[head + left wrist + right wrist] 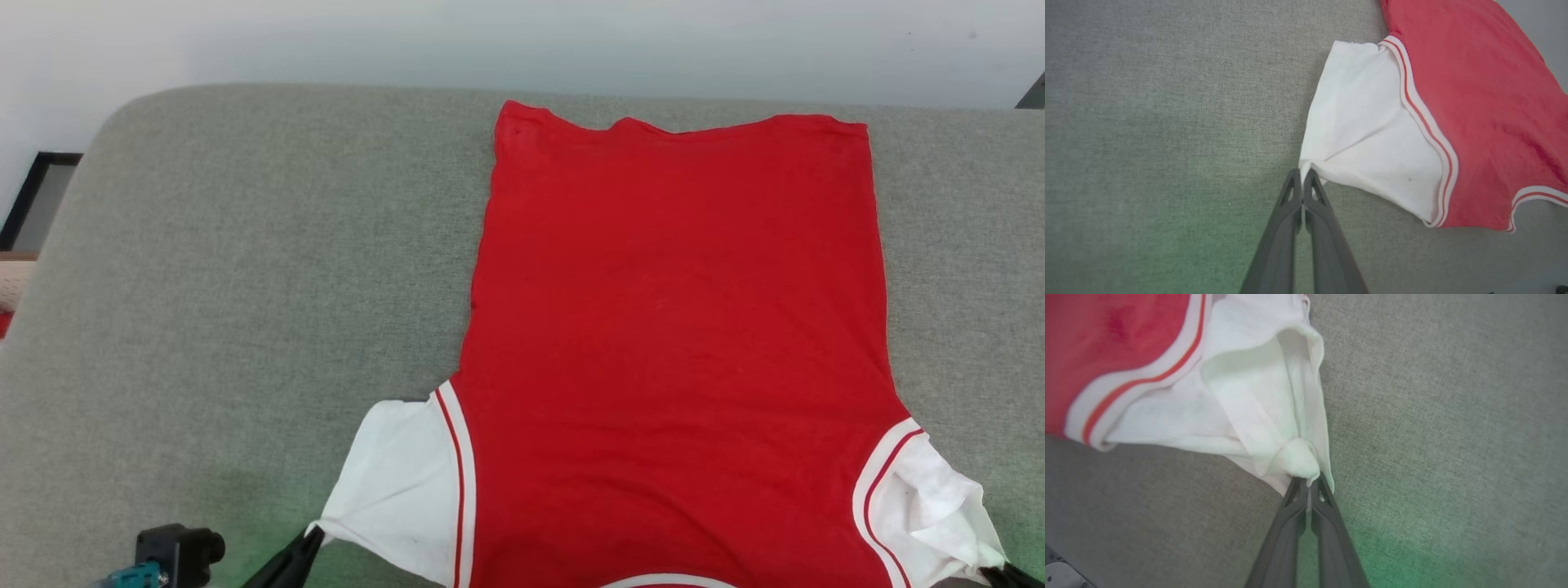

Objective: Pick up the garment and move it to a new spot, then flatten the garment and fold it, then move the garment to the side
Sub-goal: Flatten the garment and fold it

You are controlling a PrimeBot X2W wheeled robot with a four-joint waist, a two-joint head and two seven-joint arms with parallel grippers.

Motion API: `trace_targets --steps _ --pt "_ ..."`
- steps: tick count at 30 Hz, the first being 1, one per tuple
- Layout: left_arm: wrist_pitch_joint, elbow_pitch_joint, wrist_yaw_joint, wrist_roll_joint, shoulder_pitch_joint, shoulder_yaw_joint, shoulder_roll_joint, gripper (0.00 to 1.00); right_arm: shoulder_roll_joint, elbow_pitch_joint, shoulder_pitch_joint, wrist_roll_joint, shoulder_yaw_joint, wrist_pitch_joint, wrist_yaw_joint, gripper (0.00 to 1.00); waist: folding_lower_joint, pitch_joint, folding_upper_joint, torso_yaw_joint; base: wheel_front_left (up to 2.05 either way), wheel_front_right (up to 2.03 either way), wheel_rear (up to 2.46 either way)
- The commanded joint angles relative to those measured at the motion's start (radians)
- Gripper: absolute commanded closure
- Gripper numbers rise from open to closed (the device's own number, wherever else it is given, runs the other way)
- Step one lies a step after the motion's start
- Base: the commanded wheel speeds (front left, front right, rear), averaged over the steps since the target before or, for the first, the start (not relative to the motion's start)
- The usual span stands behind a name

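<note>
Red garment, white sleeves, red-white striped trim; grey surface.

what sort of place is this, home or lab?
Indoors, probably a plain test room, though I cannot tell for sure: a broad grey fabric-covered surface with a rounded corner, a pale wall behind it, and the garment spread on it.

Grey woven surface, pale wall, dark frame

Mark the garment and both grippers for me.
garment (678, 327): head view, middle of its plain red panel.
left gripper (1302, 175): left wrist view, between the shut jaws' tips.
right gripper (1309, 482): right wrist view, between the jaws' tips, under bunched white cloth.
</note>
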Motion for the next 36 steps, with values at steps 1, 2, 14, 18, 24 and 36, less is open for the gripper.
trace_targets --steps 1,2,14,18,24,36 --pt "0.002 0.006 0.002 0.003 -0.008 -0.001 -0.011 1.00 -0.004 -0.002 -0.021 0.024 0.028 0.053 -0.001 1.00 0.0000 0.003 0.0000 0.001 0.00 0.00 0.00" --pt "0.003 0.007 0.001 0.000 -0.010 -0.001 -0.015 1.00 -0.003 -0.005 -0.033 0.037 0.035 0.075 -0.001 1.00 0.0000 0.004 0.0000 0.001 0.00 0.00 0.00" --pt "0.004 0.017 -0.006 0.000 -0.014 -0.006 -0.042 1.00 -0.070 -0.130 -0.114 0.153 0.052 0.334 -0.001 0.00 0.0000 0.000 0.0000 -0.008 0.00 0.00 0.00" --pt "0.004 0.013 -0.009 0.002 -0.008 -0.004 -0.045 1.00 -0.089 -0.210 -0.102 0.194 -0.002 0.361 -0.001 0.00 0.0000 -0.003 0.0000 -0.007 0.00 0.00 0.00" --pt "0.003 0.006 -0.011 0.022 -0.023 -0.009 -0.065 1.00 -0.075 -0.341 -0.166 0.205 -0.182 0.392 -0.001 0.00 0.0000 0.014 0.0000 0.015 0.00 0.00 0.00" --pt "0.037 0.042 -0.065 0.078 -0.137 -0.049 -0.149 1.00 0.083 -0.028 -0.631 0.088 -0.185 0.520 -0.001 0.00 0.0000 0.101 0.0000 0.121 0.00 0.00 0.00"
